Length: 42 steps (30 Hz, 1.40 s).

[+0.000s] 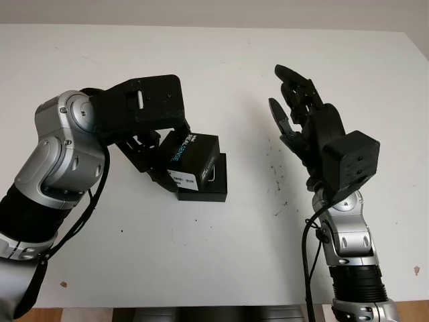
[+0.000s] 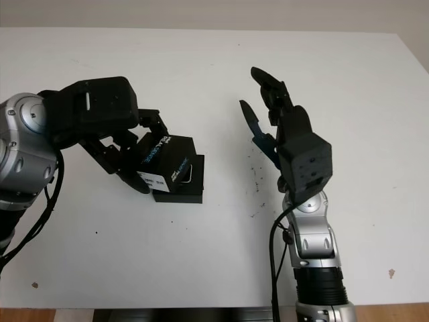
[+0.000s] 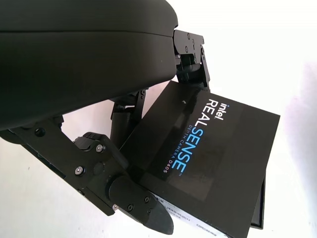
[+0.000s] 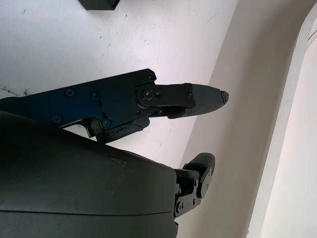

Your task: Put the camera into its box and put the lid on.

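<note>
My left hand is shut on the black box lid, printed "intel REALSENSE". It holds the lid tilted, its lower edge over the black box base on the white table. Inside the gap between lid and base shows a small pale glint; I cannot tell whether that is the camera. The fingers clamp the lid's label end. My right hand is open and raised above the table, well right of the box, holding nothing.
The white table stretches all around the box. Some dark specks mark it between the box and my right arm. Its front edge runs along the bottom of the eye views, and a wall stands behind the far edge.
</note>
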{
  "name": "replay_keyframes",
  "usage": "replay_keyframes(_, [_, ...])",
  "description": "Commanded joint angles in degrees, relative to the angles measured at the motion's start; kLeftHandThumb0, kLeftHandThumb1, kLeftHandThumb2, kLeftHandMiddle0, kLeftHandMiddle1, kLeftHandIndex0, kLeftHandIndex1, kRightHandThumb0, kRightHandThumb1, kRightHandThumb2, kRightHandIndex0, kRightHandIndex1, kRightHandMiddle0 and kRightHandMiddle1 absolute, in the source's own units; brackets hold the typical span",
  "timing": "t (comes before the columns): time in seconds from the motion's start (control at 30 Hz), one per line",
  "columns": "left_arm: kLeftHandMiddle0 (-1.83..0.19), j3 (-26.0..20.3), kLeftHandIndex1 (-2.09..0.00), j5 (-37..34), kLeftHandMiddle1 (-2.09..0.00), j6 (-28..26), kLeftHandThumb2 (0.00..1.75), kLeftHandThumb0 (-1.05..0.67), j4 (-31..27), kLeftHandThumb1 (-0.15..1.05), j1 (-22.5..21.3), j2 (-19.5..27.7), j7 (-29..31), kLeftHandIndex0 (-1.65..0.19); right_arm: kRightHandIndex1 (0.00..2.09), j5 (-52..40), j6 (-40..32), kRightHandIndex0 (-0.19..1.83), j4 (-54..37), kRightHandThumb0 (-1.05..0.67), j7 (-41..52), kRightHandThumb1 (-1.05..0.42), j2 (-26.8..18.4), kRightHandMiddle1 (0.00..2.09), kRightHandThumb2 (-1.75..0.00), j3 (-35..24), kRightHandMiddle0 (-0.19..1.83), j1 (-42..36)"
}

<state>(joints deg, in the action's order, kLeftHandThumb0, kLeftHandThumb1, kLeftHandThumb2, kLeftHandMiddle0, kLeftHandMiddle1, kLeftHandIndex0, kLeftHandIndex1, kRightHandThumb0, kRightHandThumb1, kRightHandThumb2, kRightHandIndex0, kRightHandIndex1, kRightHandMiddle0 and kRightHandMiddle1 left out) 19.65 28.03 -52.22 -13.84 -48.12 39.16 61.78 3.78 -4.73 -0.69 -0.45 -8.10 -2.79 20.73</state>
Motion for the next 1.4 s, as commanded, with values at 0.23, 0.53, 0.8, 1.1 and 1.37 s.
replay_keyframes(0.23, [-0.45,-1.5,-1.71,-3.8,-1.74,-4.0,0.36,-0.28,-5.1,1.05,3.6,-1.4,-8.5,-0.32,0.12,0.4,0.1,0.14,-0.5,-0.58,-0.1,-1.05,0.7,0.41,-0.34,0.7,0.1,-0.6])
replay_keyframes(0.53, [0.09,0.8,-1.53,-4.1,-1.7,-8.1,0.51,-0.3,-11.0,1.05,6.5,-1.7,-15.3,0.17,0.11,-0.7,1.6,0.15,0.6,-0.6,0.2,-1.05,1.6,0.44,-0.34,0.7,0.09,-0.5])
replay_keyframes(0.8, [0.19,4.0,-1.47,-6.6,-1.94,-16.3,0.48,-0.32,-15.3,1.05,5.6,-0.2,-15.9,0.19,0.1,-1.2,1.7,0.16,1.1,-0.63,0.4,-1.05,2.1,0.52,-0.33,0.6,0.03,-0.4])
replay_keyframes(1.1, [0.19,7.8,-1.38,-12.7,-1.87,-26.2,0.42,-0.36,-17.0,1.05,2.2,2.1,-17.3,0.19,0.09,-0.9,0.8,0.16,0.5,-0.63,-0.4,-1.05,3.1,0.54,-0.32,0.9,0.01,-0.2])
replay_keyframes(1.37, [0.19,7.6,-1.56,-17.7,-2.05,-25.5,0.41,-0.36,-16.7,1.05,2.2,1.7,-22.3,0.19,0.08,-1.1,0.5,0.15,0.2,-0.62,-0.7,-1.05,3.8,0.56,-0.32,1.0,-0.01,-0.5])
